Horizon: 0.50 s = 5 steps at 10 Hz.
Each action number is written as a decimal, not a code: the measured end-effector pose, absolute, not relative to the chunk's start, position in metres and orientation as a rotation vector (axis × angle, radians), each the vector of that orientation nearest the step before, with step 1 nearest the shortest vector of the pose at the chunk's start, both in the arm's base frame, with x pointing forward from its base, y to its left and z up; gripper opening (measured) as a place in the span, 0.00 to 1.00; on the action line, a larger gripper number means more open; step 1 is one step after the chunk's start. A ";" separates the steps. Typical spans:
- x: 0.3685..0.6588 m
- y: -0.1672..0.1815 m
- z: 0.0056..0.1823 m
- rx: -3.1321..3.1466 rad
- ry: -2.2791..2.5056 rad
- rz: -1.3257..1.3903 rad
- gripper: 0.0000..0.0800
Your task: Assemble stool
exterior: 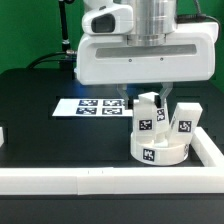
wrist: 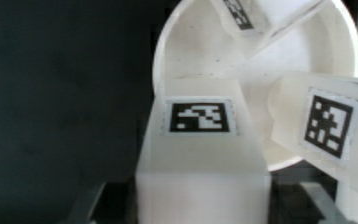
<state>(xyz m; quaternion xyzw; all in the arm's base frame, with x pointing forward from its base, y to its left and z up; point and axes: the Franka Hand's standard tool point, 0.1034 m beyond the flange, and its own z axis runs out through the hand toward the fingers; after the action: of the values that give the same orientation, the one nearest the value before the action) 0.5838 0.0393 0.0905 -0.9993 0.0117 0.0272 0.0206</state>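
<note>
The fingers (exterior: 147,93) are closed on a white leg (exterior: 147,112), held at its top. The leg points straight down from the fingers, long side up and down. Right under it sits the round seat (exterior: 160,150) on the black table (exterior: 50,125). The leg's lower end seems to be in the seat already, but the view is poor. Two other legs (exterior: 183,118) stand in the seat, just beside the fingers.
</note>
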 end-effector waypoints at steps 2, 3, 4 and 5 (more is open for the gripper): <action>0.584 0.039 0.090 -3.087 0.310 0.090 0.41; 0.583 0.040 0.090 -3.063 0.487 0.093 0.41; 0.584 0.041 0.089 -3.017 0.725 0.083 0.42; 0.585 0.045 0.089 -2.973 0.896 0.073 0.42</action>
<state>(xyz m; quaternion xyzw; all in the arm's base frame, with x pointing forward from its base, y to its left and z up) 0.5846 0.0455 0.0890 -0.9570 0.2884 0.0234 0.0178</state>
